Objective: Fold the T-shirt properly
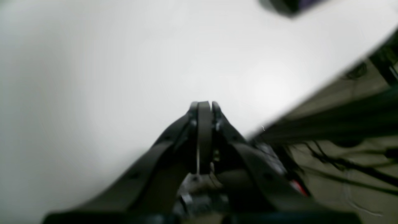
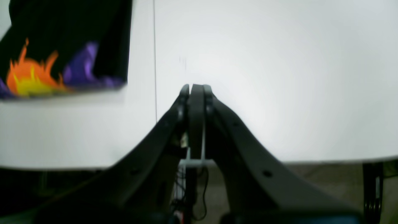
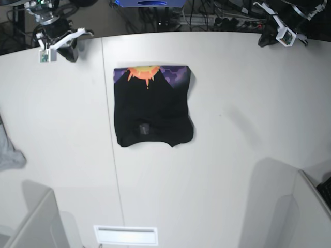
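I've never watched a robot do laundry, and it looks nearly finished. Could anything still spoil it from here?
Possibly. The folded T-shirt is not quite neat: its near edge looks wavy and its right side bulges, so the fold may loosen or count as untidy. It also lies just to the right of the table's seam line, where cloth might catch if dragged. Both arms are pulled back to the far corners with jaws shut, so any fix means reaching in again, which could rumple it.

1 T-shirt (image 3: 153,107), 1 grey cloth (image 3: 9,155), 2 grippers
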Robot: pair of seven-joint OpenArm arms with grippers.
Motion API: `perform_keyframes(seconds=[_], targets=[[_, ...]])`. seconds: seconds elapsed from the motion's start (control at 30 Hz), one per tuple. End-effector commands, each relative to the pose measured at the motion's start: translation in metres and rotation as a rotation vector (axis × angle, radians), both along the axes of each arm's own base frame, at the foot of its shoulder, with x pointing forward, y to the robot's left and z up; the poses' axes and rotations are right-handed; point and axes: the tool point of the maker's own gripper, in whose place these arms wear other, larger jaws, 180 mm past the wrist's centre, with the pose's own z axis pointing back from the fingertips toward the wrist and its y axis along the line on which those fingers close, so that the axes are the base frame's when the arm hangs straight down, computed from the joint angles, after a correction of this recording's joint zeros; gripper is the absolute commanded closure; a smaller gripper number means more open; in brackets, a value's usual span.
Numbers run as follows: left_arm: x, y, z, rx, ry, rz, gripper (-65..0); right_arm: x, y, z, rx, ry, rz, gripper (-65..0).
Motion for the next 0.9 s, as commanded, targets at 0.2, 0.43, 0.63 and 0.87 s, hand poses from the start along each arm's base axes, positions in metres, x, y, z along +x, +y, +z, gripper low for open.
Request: perform_keyframes(seconds=[0.2,0.43,0.63,0.87], targets=[[-0.065,0.017,-0.031,-0.028,0.171,0.134,0.0,-0.057,-0.006,-0.008,-0.013,0.128,0.005,0.0],[-0.133,0.022,-0.045,-0.027,0.350,0.190,0.0,-0.119,-0.001,-0.028,-0.004,0.379,0.030,0.0],[-0.199,0.030,-0.070,-0.038,0.524,0.291,0.0,-0.164,0.003,-0.055,0.019,0.651,0.063,0.0],[-0.240,0.013,-0.136,-0.118,0.699,0.372,0.0,-0.202,0.020,-0.109,0.066,0.854,0.196,0.0]])
